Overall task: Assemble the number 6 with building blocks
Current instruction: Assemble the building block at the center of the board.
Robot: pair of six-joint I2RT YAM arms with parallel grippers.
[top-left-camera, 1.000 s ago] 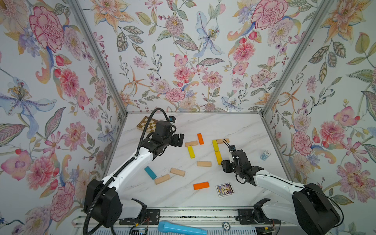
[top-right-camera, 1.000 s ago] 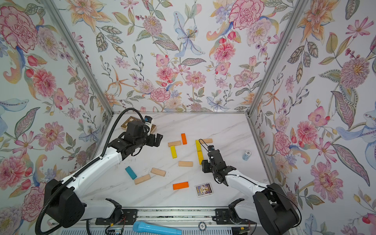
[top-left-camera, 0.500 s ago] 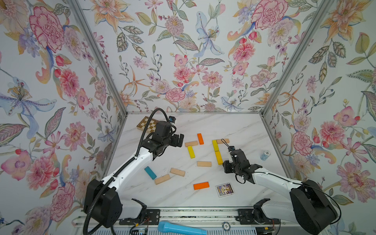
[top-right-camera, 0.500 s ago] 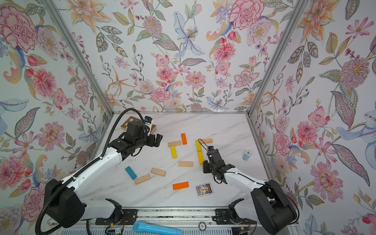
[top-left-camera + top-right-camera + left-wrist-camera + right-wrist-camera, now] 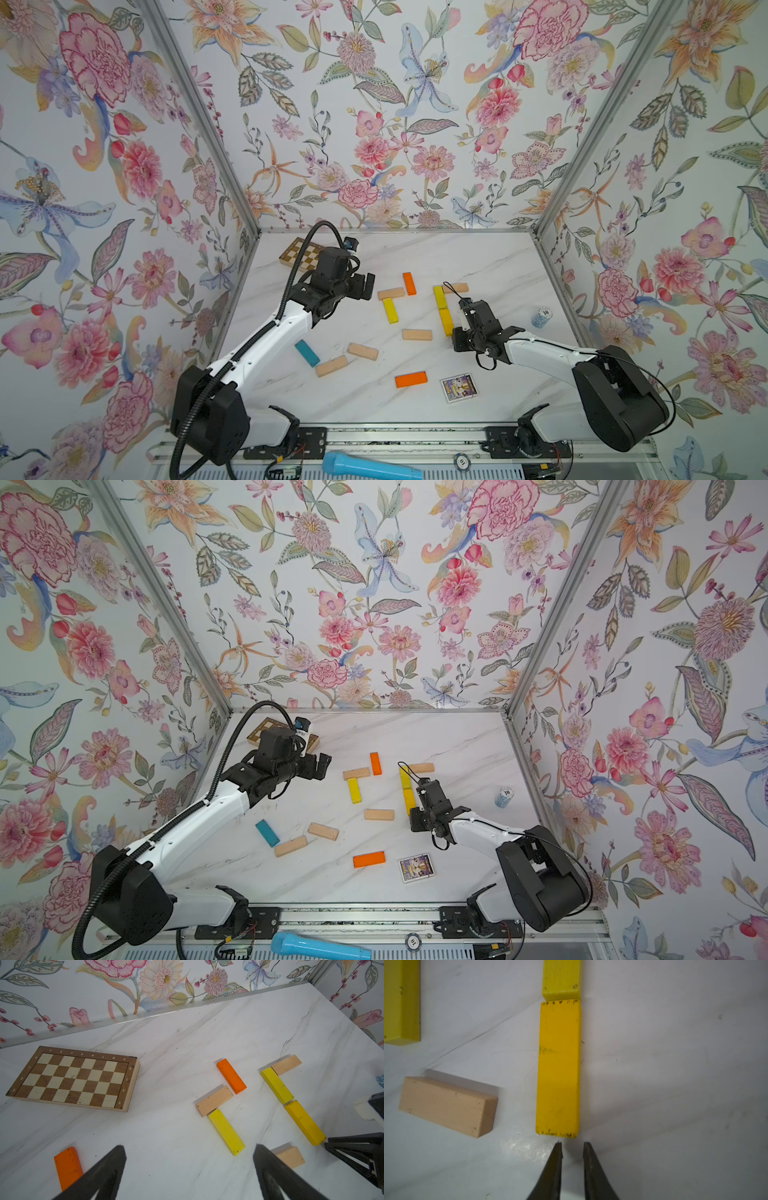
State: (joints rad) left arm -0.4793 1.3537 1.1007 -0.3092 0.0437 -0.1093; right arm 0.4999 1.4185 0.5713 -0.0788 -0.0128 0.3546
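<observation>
**Narrowed on the right, in front of the yellow column**

Over the last second, drew the right end effector point(image 5: 572, 1147) in from about half spread to a slim slit, not quite pressed together. Left it pinching nothing, tips just short of the near end of the deep-yellow plank point(image 5: 558, 1068); could not tell from the right wrist view whether touching or a hair apart. Judged this as readying a nudge to square the stroke, not a pick.

Kept the left end effector point(image 5: 189, 1147) spread wide and empty, hovering over the counter point(image 5: 498, 266) not far from the chequered board point(image 5: 76, 1078) in the far left corner.

Found the number 6 only begun, right of the counter's middle. Saw a beige plank point(image 5: 456, 287) at the top, a lemon-yellow plank point(image 5: 439, 296) meeting it at a corner, and the deep-yellow plank end to end below.

Noted an orange plank point(image 5: 409, 283), a second beige plank point(image 5: 390, 293) and a third yellow plank point(image 5: 390, 310) clustered nearer the middle. Noted loose building blocks point(image 5: 363, 351), the teal plank point(image 5: 307, 353) among them, toward the front edge.
</observation>
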